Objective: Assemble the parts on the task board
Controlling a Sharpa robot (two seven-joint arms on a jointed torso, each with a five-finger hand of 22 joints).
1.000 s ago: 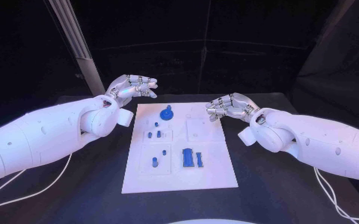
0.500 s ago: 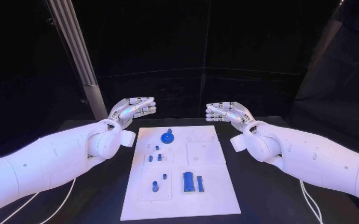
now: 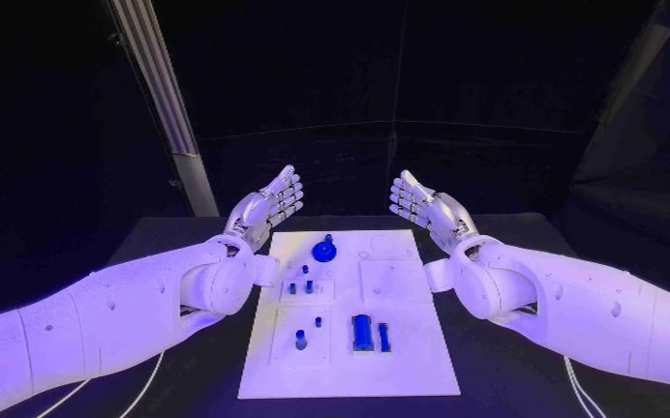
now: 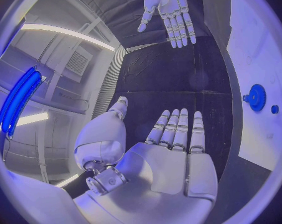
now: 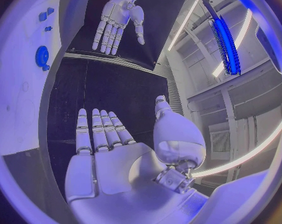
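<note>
Left hand (image 3: 269, 203) and right hand (image 3: 423, 207): both flat, fingers straight, holding nothing, flanking the task board's (image 3: 419, 360) far end. We see the blue parts (image 3: 362, 332) behind the fingertips, toward the worktop's near edge; the round gear (image 3: 324, 250) sits slightly nearer the left hand.

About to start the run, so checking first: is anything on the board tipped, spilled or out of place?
Nothing stands out. The blue parts sit on the white board, none off it. Left hand and right hand are open, holding nothing.
</note>
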